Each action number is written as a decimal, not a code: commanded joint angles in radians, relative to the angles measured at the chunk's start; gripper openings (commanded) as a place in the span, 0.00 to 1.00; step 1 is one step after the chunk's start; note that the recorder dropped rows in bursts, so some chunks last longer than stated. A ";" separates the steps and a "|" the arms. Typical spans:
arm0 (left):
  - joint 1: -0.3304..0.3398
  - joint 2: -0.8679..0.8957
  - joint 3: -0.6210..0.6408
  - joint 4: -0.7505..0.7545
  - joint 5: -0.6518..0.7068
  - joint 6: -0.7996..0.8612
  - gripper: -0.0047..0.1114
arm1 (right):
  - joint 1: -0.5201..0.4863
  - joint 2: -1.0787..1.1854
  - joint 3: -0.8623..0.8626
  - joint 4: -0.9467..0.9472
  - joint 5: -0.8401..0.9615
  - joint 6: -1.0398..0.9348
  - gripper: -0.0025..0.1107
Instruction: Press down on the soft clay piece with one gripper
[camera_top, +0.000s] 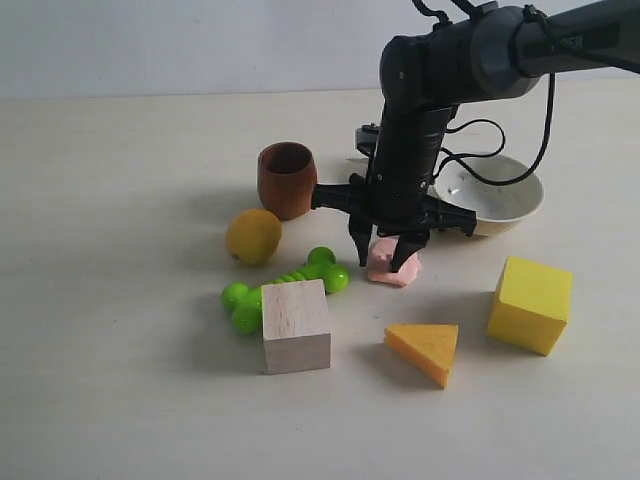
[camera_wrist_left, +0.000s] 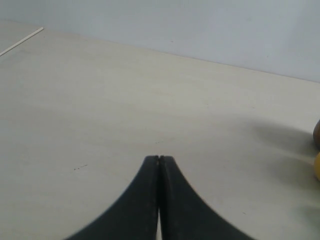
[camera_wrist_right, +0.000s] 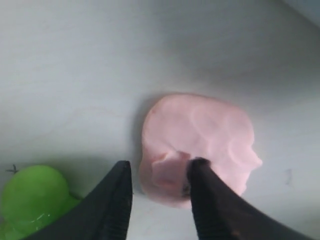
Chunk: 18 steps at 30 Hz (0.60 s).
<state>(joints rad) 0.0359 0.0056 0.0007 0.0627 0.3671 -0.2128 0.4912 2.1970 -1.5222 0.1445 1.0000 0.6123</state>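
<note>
The soft clay piece (camera_top: 396, 268) is a flat salmon-pink blob lying on the table between the green toy and the yellow cube. My right gripper (camera_top: 384, 257) points straight down over it, jaws apart. In the right wrist view one fingertip (camera_wrist_right: 199, 167) digs into the clay piece (camera_wrist_right: 200, 135), leaving a dent, while the other finger (camera_wrist_right: 119, 190) stands on the table just beside its edge. My left gripper (camera_wrist_left: 159, 159) is shut with nothing in it, over bare table, and is out of the exterior view.
Around the clay stand a green knobbly toy (camera_top: 285, 286), a wooden cube (camera_top: 296, 325), an orange wedge (camera_top: 425, 348), a yellow cube (camera_top: 530, 303), a lemon (camera_top: 253, 236), a brown cup (camera_top: 287, 179) and a white bowl (camera_top: 500, 197).
</note>
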 joint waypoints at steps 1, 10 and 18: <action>-0.006 -0.006 -0.001 0.001 -0.007 -0.002 0.04 | -0.002 0.001 -0.010 -0.014 0.016 -0.004 0.12; -0.006 -0.006 -0.001 0.001 -0.007 -0.002 0.04 | -0.002 0.001 -0.010 -0.014 0.018 -0.012 0.02; -0.006 -0.006 -0.001 0.001 -0.007 -0.002 0.04 | -0.002 -0.014 -0.010 -0.014 0.018 -0.027 0.19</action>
<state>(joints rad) 0.0359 0.0056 0.0007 0.0627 0.3671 -0.2128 0.4912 2.1970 -1.5222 0.1406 1.0141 0.6051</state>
